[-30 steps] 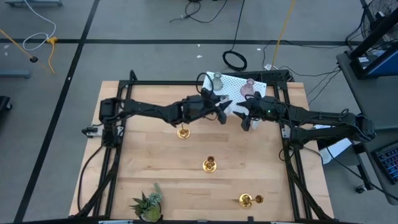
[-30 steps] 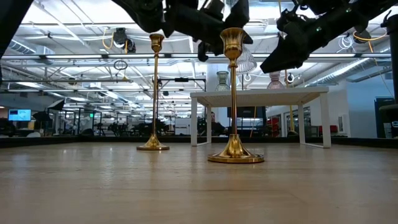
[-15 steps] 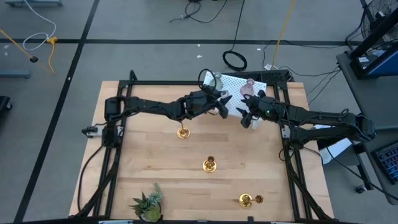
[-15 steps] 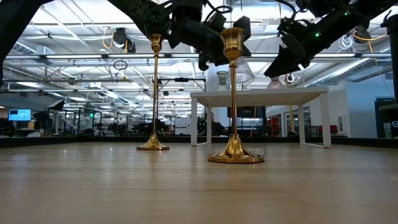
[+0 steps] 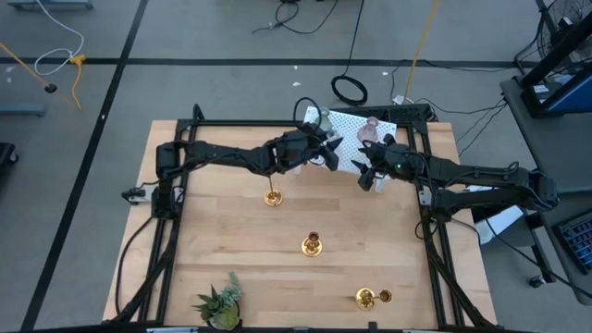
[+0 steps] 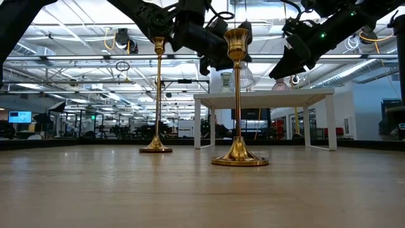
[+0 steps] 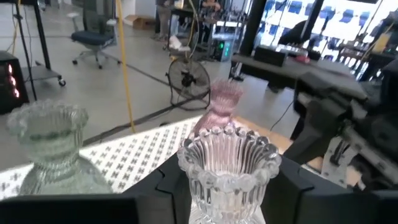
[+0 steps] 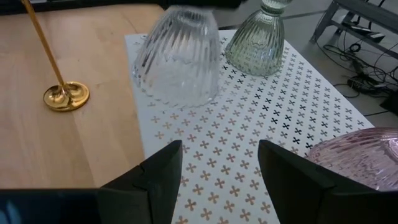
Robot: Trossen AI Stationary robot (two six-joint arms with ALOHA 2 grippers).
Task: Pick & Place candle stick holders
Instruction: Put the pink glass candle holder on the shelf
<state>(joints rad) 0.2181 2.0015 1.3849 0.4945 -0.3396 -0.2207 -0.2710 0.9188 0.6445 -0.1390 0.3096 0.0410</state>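
My left gripper is shut on the clear glass holder, which is over the near left part of the white perforated rack. The holder also shows in the right wrist view and the low view. The grey-green glass holder and the pink one stand on their bases on the rack. My right gripper is open and empty over the near right part of the rack. Three gold holders are on the table. My left gripper pinches the clear glass holder between its two fingers, below the beaded cup. The fingers come from the table's left, slanting down. The holder is upright. Its ribbed bell base hangs below the fingers, just above the rack.
A small green spiky plant stands near the table's near left corner. The right arm is close to the right of the held holder. The black frame runs round the wooden table top.
My left gripper has carried the clear glass holder toward the table's far edge, over the rack, and lowered it a little. The holder has stayed upright.
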